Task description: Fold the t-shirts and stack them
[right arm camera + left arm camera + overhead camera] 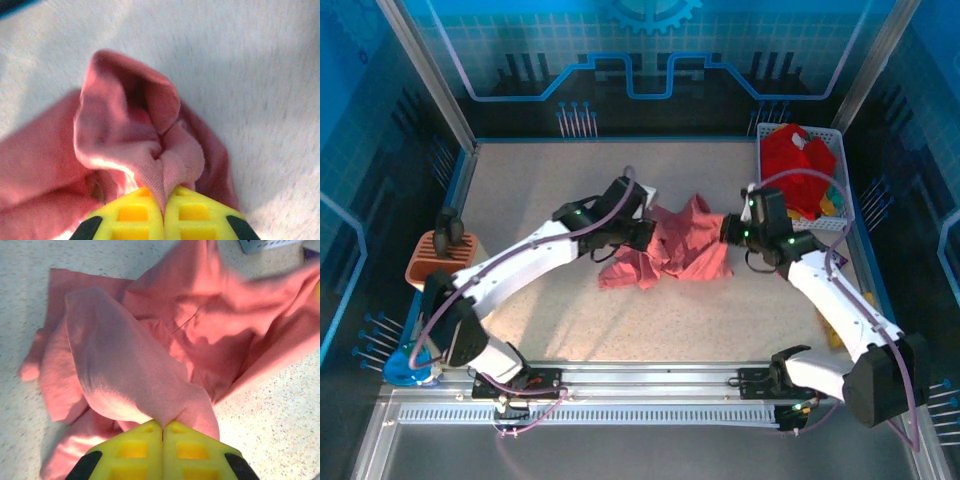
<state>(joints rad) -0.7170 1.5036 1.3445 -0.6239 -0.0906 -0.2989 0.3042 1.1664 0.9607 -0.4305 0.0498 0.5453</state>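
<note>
The salmon-pink t-shirt (665,258) lies crumpled in the middle of my speckled beige table (570,330), under blue panelled walls (380,120) with a gear drawn on the back one. At the far left edge sits an orange rack (442,257). My left claw (162,432) is pinched tight on a fold at the shirt's left side, the cloth rising into my yellow fingers (132,450). My right claw (163,197) is clamped on a bunched edge at its right side. Further right, a white basket (842,150) in the back corner holds the red t-shirt (792,160) beside yellow and green cloth (833,200).
</note>
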